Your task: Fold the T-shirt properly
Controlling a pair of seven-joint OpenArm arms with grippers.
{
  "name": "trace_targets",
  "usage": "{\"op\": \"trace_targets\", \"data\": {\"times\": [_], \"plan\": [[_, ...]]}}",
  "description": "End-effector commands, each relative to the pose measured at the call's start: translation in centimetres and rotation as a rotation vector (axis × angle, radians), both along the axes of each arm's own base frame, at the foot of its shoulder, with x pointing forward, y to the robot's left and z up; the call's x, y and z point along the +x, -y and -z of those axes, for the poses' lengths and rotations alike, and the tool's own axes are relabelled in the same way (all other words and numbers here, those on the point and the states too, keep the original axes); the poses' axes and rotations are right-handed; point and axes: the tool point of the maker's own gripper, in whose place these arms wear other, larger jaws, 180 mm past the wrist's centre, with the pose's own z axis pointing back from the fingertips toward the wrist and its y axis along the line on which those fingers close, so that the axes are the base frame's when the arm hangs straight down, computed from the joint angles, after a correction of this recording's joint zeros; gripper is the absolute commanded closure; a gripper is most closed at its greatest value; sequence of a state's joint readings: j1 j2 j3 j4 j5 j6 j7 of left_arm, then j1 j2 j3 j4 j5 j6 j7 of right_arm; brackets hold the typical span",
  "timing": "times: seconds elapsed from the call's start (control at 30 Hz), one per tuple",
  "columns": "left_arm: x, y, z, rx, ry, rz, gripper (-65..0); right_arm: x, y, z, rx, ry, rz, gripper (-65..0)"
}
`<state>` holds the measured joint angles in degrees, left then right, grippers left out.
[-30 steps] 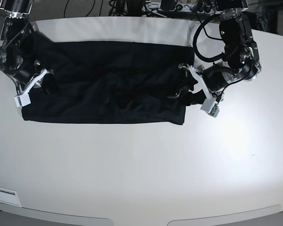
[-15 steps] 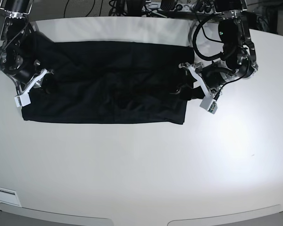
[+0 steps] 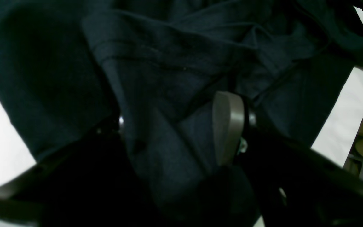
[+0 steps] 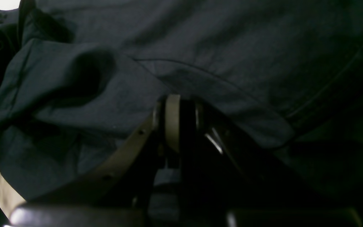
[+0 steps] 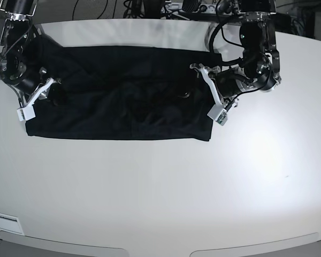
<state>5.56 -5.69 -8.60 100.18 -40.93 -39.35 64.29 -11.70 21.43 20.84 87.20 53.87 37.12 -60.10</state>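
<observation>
1. Table (image 5: 150, 187) bearing black T-shirt (image 5: 123, 96), spread as a wide band across the far half.
2. Right gripper (image 5: 35, 99) at that band's left end, jaws nearly shut, apparently pinching cloth.
3. Left gripper (image 5: 211, 91) at the opposite end, jaws spread wide around bunched fabric.
4. Mid-fold; next calls for closing on that end, then carrying both ends over.

Left hand (image 5: 211, 93) shifted inward and up along shirt (image 5: 123, 91) edge, now over fabric instead of beside it. Dark gripper finger that poked out past shirt's edge now moved in with that hand, edge about unchanged.
</observation>
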Motion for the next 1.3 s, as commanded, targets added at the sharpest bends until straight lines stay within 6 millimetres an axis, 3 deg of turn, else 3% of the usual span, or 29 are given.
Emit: {"op": "trace_targets", "data": {"times": [0.0, 0.03, 0.13, 0.2, 0.5, 0.83, 1.03, 1.1, 1.2, 1.27], "plan": [[0.6, 0.2, -1.1, -0.021, 0.044, 0.004, -32.8, -1.9, 0.7, 1.5, -0.068, -0.101, -0.036, -9.5], [0.6, 0.2, -1.1, -0.022, 0.044, 0.004, -28.5, -1.9, 0.7, 1.5, -0.068, -0.101, -0.036, -9.4], [0.6, 0.3, -1.2, -0.030, 0.045, 0.005, -6.9, -1.9, 0.7, 1.5, -0.068, -0.101, -0.035, -9.5], [0.5, 0.6, -1.6, -0.060, 0.045, 0.009, 0.0, -1.9, 0.7, 1.5, -0.068, -0.100, -0.036, -9.5], [-1.9, 3.3, -4.2, -0.278, -0.035, 0.125, 0.0, -1.8, 0.7, 1.5, -0.068, -0.097, -0.034, -9.5], [-2.9, 3.9, -4.9, -0.340, -0.060, 0.160, 0.0, -1.8, 0.7, 1.5, -0.068, -0.097, -0.034, -9.5], [-4.6, 4.9, -4.4, -0.374, -0.105, 0.190, 0.0, -1.8, 0.7, 1.5, -0.067, -0.096, -0.034, -9.5], [-5.4, 5.7, -4.2, -0.371, -0.126, 0.226, -5.8, -1.8, 0.7, 1.5, -0.066, -0.095, -0.034, -9.5], [-6.4, 7.0, -4.1, -0.375, -0.143, 0.279, -25.8, -1.7, 0.7, 1.4, -0.066, -0.093, -0.032, -9.5], [-7.0, 7.7, -4.1, -0.379, -0.153, 0.309, -32.6, -1.7, 0.7, 1.4, -0.067, -0.093, -0.033, -9.5]]}}
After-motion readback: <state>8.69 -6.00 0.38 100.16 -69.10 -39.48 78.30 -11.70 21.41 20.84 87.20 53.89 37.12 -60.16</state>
